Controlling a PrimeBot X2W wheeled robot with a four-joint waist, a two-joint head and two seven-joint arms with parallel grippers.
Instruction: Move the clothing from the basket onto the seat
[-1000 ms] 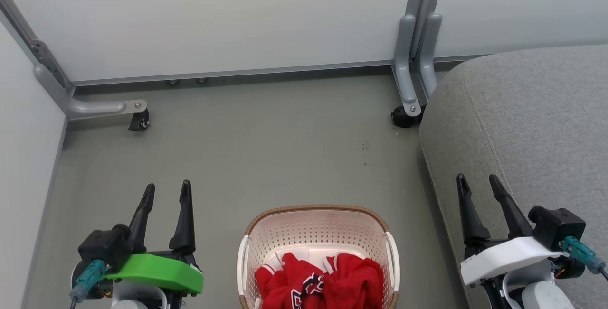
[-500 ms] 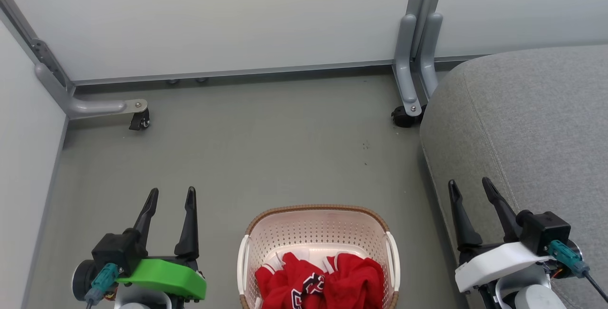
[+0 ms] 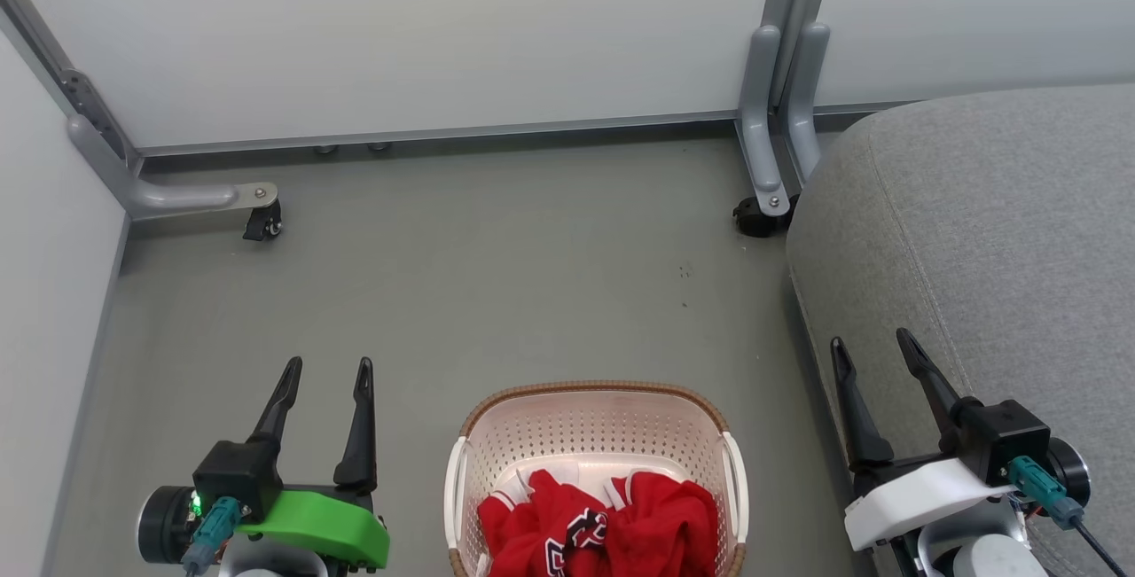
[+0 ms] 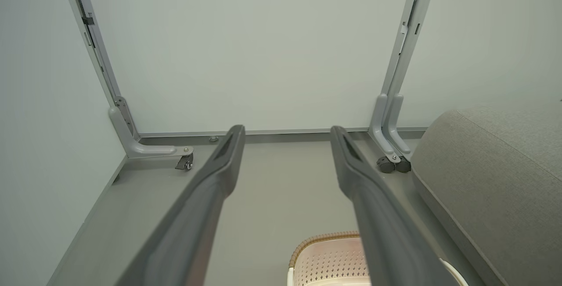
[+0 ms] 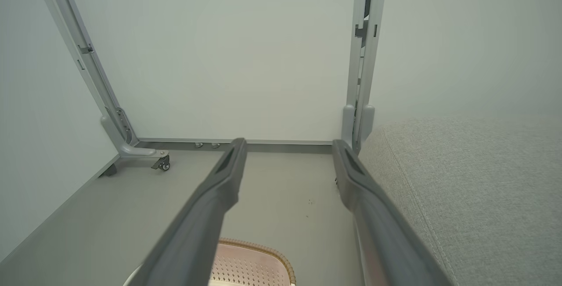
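Evidently you hold the left tool point(image 3: 330, 364) and right tool point(image 3: 869, 338) spread, empty, flanking the basket point(image 3: 594, 389) to reach its clothing point(image 3: 612, 524).

Both arms are parked low. The left gripper point(image 3: 330, 366) is at the lower left of the head view and the right gripper point(image 3: 869, 338) at the lower right. Each has its two long dark fingers spread wide and empty, pointing forward away from the body. The left wrist wears a green cover point(image 3: 310, 524), the right a white cover point(image 3: 922, 488). The right fingers lean slightly leftward. It's the same wide gap in both wrist views.
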